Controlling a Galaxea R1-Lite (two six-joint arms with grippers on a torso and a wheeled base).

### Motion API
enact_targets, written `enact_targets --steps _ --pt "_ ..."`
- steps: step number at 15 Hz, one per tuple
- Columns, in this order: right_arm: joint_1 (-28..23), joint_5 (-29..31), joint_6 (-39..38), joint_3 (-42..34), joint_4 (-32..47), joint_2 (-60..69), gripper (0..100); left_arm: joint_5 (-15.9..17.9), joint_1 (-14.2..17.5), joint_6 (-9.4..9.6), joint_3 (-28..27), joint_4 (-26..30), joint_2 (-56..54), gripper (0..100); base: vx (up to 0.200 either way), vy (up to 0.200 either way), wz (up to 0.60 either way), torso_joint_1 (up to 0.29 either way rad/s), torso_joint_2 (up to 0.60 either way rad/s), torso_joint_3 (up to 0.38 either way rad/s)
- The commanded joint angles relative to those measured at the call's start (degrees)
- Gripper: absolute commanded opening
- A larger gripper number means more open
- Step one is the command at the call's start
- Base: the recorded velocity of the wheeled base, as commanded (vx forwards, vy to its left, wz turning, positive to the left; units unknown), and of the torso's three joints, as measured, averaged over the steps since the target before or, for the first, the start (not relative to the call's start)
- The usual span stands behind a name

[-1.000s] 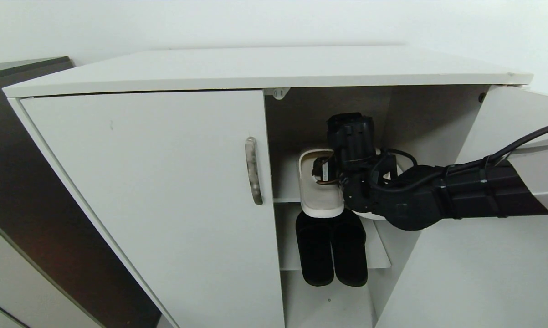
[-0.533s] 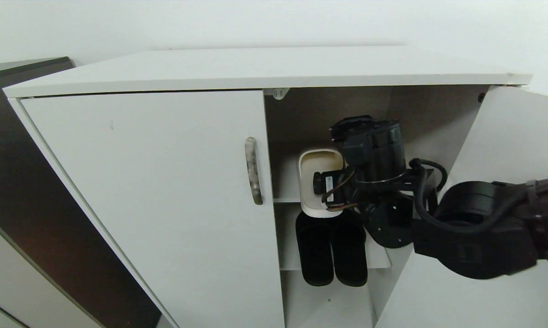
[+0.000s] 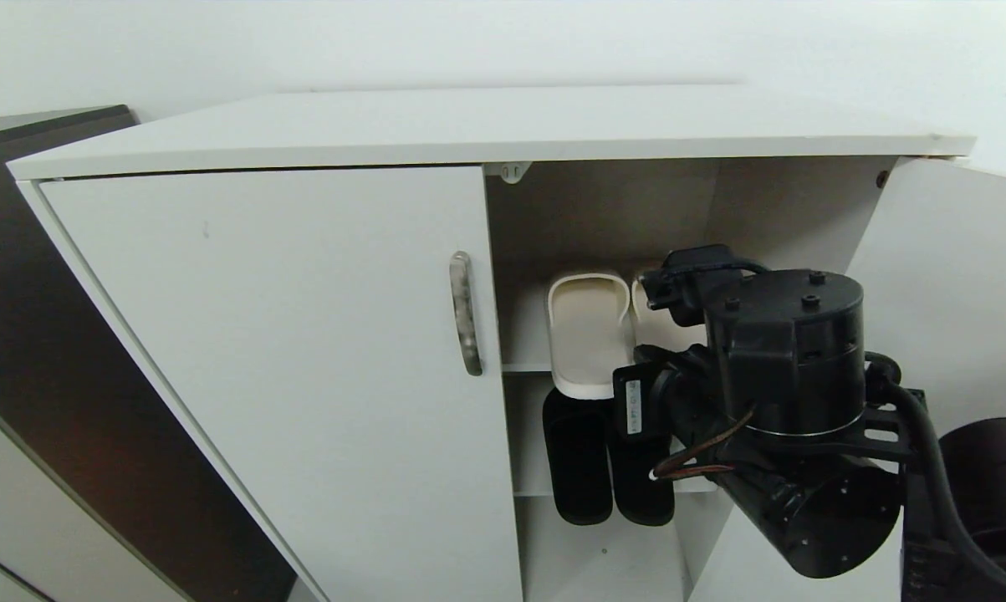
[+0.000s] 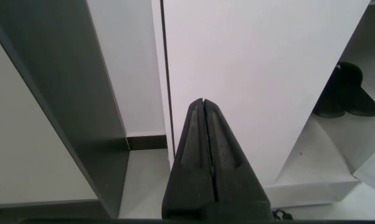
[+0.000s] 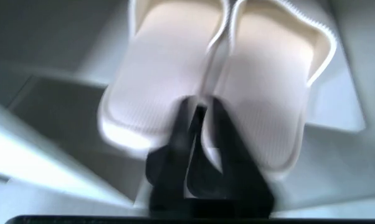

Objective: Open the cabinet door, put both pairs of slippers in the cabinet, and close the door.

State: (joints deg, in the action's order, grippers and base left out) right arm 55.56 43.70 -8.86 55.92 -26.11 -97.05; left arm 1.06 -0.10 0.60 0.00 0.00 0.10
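Your right tool (image 5: 201, 118) sits just in front of the white slippers (image 3: 590, 334). Its fingers are parted by only a narrow gap and there is nothing between them. The tool lines up with the seam where the two white slippers meet. Its tips are at their near ends, and the blur there keeps you from telling whether they touch the soles or stand just clear. That pair lies side by side on the upper shelf (image 3: 521, 366) inside the cabinet (image 3: 469, 125), toes toward the far wall, with the near ends hanging a little over the shelf's front edge. Directly below, the black slippers (image 3: 578, 460) lie side by side on the lower shelf (image 3: 529, 490), also jutting past its near edge, and the tool is well above them. In the head view your right arm (image 3: 783, 368) stands before the open right half of the cabinet and covers part of the right white slipper and the right black one. The right door (image 3: 954, 276) is swung wide open to the right of the arm. The left door (image 3: 285, 351) is shut, with its metal handle (image 3: 465, 313) upright along its right edge, near the left white slipper. Your left tool (image 4: 203, 106) has its fingers pressed fully together and holds nothing. It points at the outer face of the shut left door, low down, well apart from both pairs, and its wrist view shows the black pair off to the side on its shelf.
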Motion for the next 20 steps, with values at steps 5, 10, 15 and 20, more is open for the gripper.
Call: enact_targets --steps 5,10,15,20 --pt "0.3 0.2 -0.1 -0.8 -0.6 0.5 0 -0.1 0.0 -0.07 0.0 0.0 0.0 0 0.000 0.000 0.00 0.000 0.00 0.000" --pt "0.1 0.4 -0.1 -1.0 -0.9 -0.7 0 0.0 0.0 -0.16 0.0 0.0 0.0 0 0.000 0.000 0.00 0.000 0.00 0.000" --pt "0.0 0.5 -0.1 -1.0 -1.2 -1.2 0 0.0 0.0 -0.25 0.0 0.0 0.0 0 -0.160 0.000 0.00 0.006 0.00 0.000" --pt "-0.1 0.5 -0.1 -1.1 -2.2 -1.4 0 0.0 0.0 -0.16 0.0 0.0 0.0 0 -0.200 0.000 0.00 0.001 0.00 0.000"
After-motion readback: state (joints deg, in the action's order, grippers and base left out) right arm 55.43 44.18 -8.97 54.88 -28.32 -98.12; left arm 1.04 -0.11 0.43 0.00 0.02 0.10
